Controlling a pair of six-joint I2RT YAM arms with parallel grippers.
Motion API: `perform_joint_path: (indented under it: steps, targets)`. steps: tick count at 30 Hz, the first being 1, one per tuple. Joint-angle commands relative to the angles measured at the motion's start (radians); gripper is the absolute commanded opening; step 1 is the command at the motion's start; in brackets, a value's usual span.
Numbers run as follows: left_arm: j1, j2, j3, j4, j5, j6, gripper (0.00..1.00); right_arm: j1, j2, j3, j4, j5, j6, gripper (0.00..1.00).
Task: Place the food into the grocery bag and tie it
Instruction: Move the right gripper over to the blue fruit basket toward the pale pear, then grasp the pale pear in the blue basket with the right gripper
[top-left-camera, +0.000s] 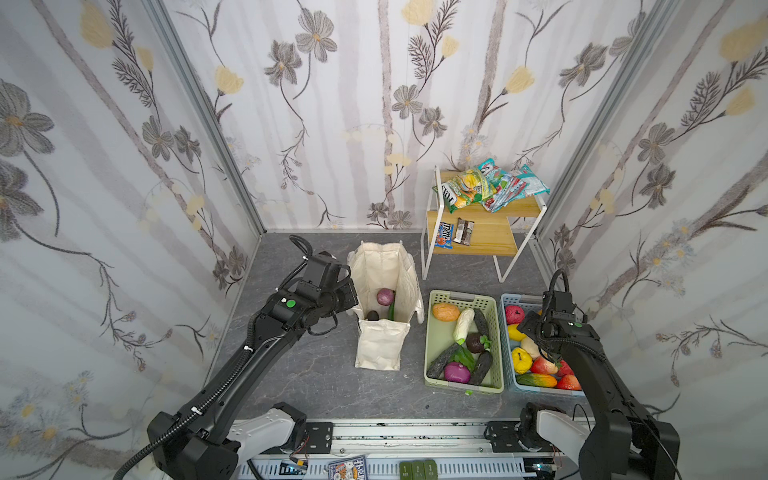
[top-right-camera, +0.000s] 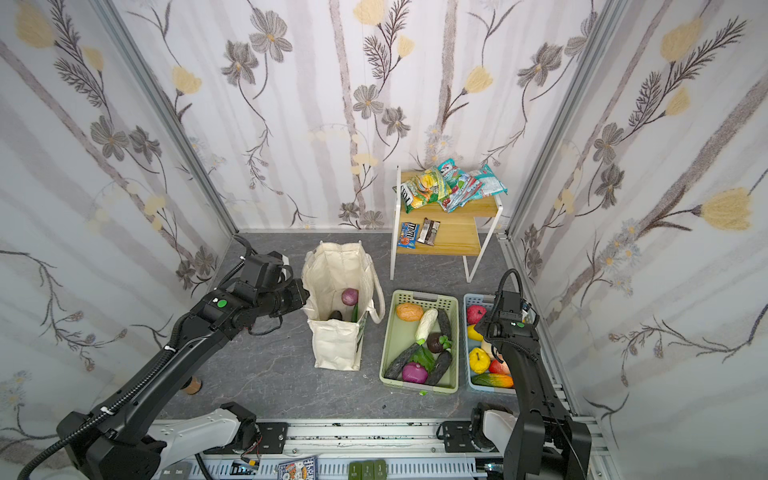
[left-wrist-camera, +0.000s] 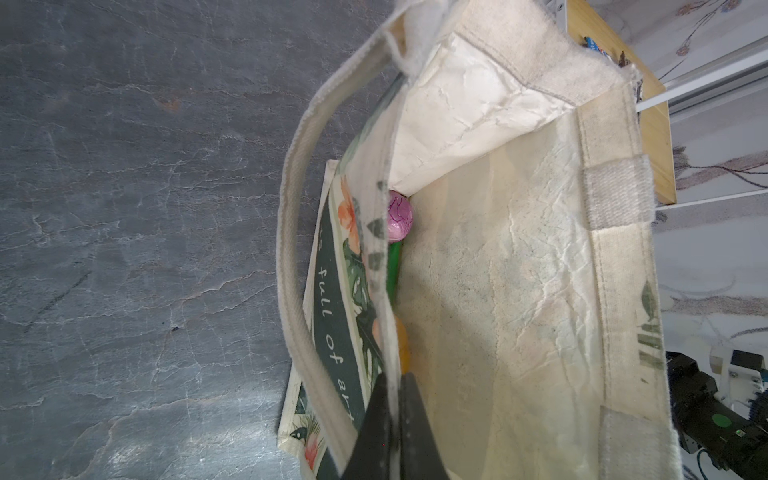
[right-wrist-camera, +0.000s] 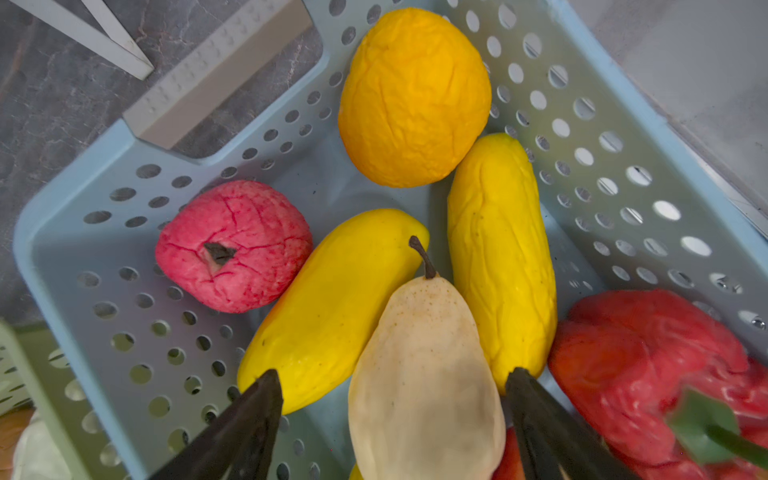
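Observation:
The cream grocery bag (top-left-camera: 382, 266) (top-right-camera: 332, 266) stands open on the grey floor. Inside it lie a purple onion (top-left-camera: 385, 296) (left-wrist-camera: 400, 216), a green stalk (left-wrist-camera: 394, 266) and a dark avocado (top-left-camera: 372, 316). My left gripper (left-wrist-camera: 392, 380) is shut on the bag's printed side wall at the rim. My right gripper (right-wrist-camera: 392, 374) hangs open over the blue basket (right-wrist-camera: 62, 257), its fingers on either side of a pale pear (right-wrist-camera: 419, 332) without touching it. A yellow-green snack packet (top-left-camera: 469, 187) lies on the upper shelf.
A pale green basket (top-left-camera: 461, 296) of toy vegetables sits right of the bag, the blue basket (top-left-camera: 505, 332) of fruit beyond it. The wooden two-step shelf (top-left-camera: 486, 237) at the back holds teal-red packets and candy bars. One bag strap (left-wrist-camera: 291, 249) loops outward near my left gripper.

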Motion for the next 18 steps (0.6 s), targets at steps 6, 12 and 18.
perform_joint_path:
  steps: [6, 12, 18]
  targets:
    - [-0.007, -0.006, 0.017, 0.036, -0.014, 0.001, 0.0, -0.002, 0.05, -0.019, 0.005, -0.021, 0.031, 0.85]
    - [-0.015, 0.012, 0.029, 0.059, -0.015, 0.0, 0.0, -0.003, 0.091, -0.032, 0.032, -0.02, 0.041, 0.82]
    - [-0.02, 0.018, 0.024, 0.063, -0.015, 0.002, 0.0, -0.02, 0.082, -0.052, 0.061, -0.037, 0.036, 0.77]
